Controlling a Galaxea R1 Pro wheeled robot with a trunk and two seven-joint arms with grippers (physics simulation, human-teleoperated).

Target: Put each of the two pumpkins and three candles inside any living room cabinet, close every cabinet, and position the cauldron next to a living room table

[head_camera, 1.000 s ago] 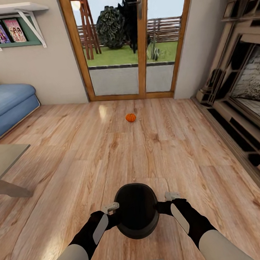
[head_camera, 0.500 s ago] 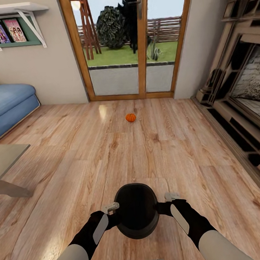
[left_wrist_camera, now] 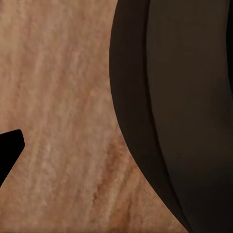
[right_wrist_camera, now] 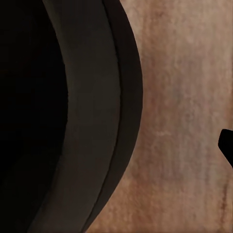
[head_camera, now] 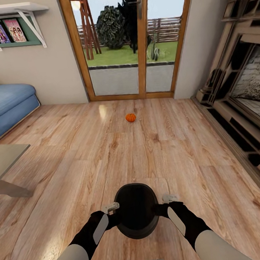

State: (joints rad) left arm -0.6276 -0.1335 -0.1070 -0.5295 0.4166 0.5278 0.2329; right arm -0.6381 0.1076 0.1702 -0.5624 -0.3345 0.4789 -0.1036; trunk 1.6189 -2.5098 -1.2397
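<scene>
Cauldron (head_camera: 136, 210) sits between both arms, low in front of the robot, over the wood floor (head_camera: 155, 151). Left tool (head_camera: 113, 208) is pressed to its left rim, right tool (head_camera: 167, 201) to its right rim; whether each tool is spread or pinching the rim, I cannot tell, fingertips are hidden behind the pot. Wrist views show the dark cauldron wall (left_wrist_camera: 184, 111) close up, floor beside it.

One pumpkin (head_camera: 131, 117) lies on the floor well ahead, near the glass door (head_camera: 128, 43). Desk (head_camera: 5, 164) corner shows at the far left, blue sofa (head_camera: 7, 103) behind it. Fireplace surround (head_camera: 240, 81) on the right.

Likely step: carry the cauldron two-handed to the desk. To do it well: keep both tools level and squeezing evenly so the pot doesn't tilt or slip out, turn the base left slowly, no jerks. Set it down just beside the desk leg, not under it. Release both sides together. The pumpkin is not on that route, leave it for later.
</scene>
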